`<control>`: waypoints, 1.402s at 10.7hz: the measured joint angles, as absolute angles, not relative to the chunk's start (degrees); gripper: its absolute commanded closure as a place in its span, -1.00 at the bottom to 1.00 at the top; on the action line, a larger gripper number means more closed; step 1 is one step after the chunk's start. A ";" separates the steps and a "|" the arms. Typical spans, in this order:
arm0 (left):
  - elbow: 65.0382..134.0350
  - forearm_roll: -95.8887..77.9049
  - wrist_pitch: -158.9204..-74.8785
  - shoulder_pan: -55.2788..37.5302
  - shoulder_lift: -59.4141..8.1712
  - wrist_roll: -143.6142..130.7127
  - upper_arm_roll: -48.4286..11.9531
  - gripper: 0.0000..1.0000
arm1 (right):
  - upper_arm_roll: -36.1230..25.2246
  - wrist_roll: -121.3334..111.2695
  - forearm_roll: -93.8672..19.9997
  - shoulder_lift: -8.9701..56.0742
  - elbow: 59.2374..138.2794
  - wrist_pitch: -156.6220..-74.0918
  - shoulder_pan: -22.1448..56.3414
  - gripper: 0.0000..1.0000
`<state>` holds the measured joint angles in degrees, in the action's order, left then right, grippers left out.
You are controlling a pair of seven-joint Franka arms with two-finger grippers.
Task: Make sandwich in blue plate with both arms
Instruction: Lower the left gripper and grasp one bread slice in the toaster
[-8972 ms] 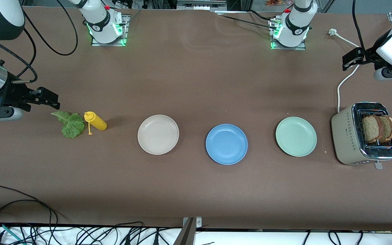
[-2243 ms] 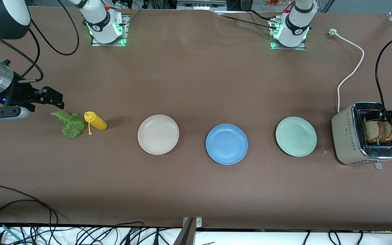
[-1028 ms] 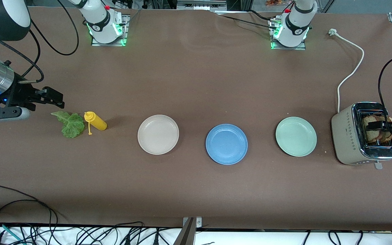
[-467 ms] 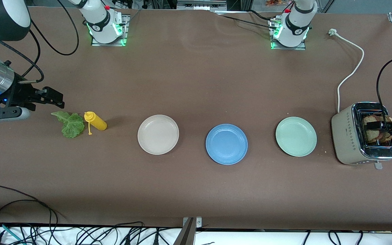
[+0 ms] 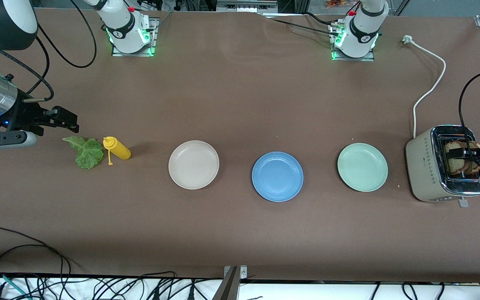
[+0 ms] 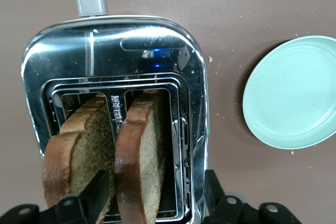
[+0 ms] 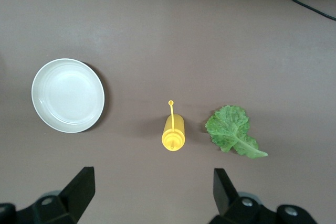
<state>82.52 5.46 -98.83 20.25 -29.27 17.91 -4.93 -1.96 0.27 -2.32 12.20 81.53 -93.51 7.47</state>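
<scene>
Two brown bread slices (image 5: pixel 456 166) stand in the toaster (image 5: pixel 425 166) at the left arm's end of the table. My left gripper (image 5: pixel 466 155) is open and low over the toaster. In the left wrist view my left gripper (image 6: pixel 156 195) straddles one slice (image 6: pixel 142 150). One finger sits between that slice and the other slice (image 6: pixel 84 145), and the other finger is over the toaster's top. The blue plate (image 5: pixel 277 176) is empty at mid-table. The lettuce leaf (image 5: pixel 85 152) lies at the right arm's end. My right gripper (image 5: pixel 67 118) waits open beside it, also shown in the right wrist view (image 7: pixel 152 195).
A yellow squeeze bottle (image 5: pixel 117 148) lies beside the lettuce. A cream-white plate (image 5: pixel 193 164) and a mint-green plate (image 5: pixel 362 167) flank the blue plate. The toaster's white cord (image 5: pixel 429 89) runs toward the left arm's base. Cables hang along the table's near edge.
My left gripper came from above the table's end down onto the toaster and now straddles a bread slice, sinking slightly in the last second. The right arm has barely moved.
</scene>
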 measured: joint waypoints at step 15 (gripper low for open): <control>82.00 5.46 -94.67 20.28 -25.43 18.10 -4.93 1.00 | -1.96 0.27 -2.32 12.21 81.54 -93.58 7.47 -1.00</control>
<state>82.00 5.46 -94.67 20.28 -25.43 18.10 -4.93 -1.96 0.27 -2.32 12.21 81.54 -93.58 7.47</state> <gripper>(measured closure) 0.921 0.000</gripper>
